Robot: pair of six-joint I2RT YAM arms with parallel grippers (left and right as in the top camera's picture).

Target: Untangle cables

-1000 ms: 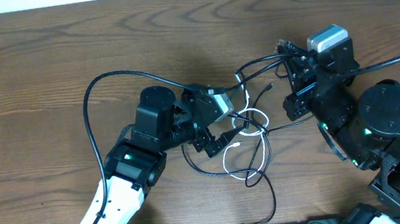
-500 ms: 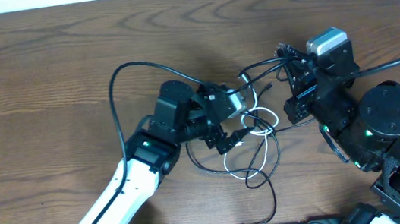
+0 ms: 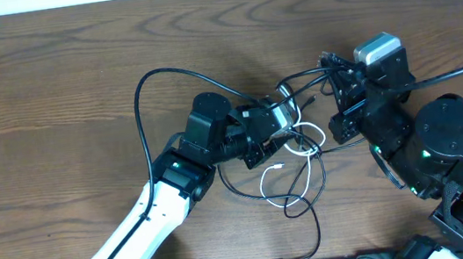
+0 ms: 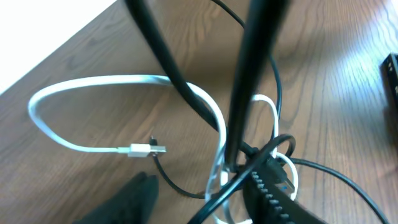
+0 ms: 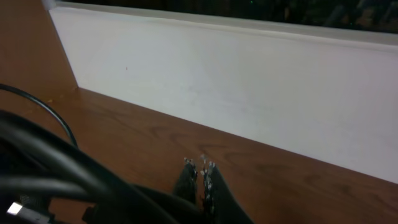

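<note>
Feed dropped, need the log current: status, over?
Left gripper open, fingers in the tangle. Right gripper shut, hold unclear. Cables knotted, white looped among black.

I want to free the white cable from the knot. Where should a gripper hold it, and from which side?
Probably best: grip the white cable on its free loop just behind the plug, where it lies alone on bare table. Come from straight above, closing across the cord; elsewhere black cords cross it.

Robotics lab bench, by the look. Bare wood-grain table, a white-shelled left arm and a black right arm mounted at its near edge, green status lights, plain white wall behind.
</note>
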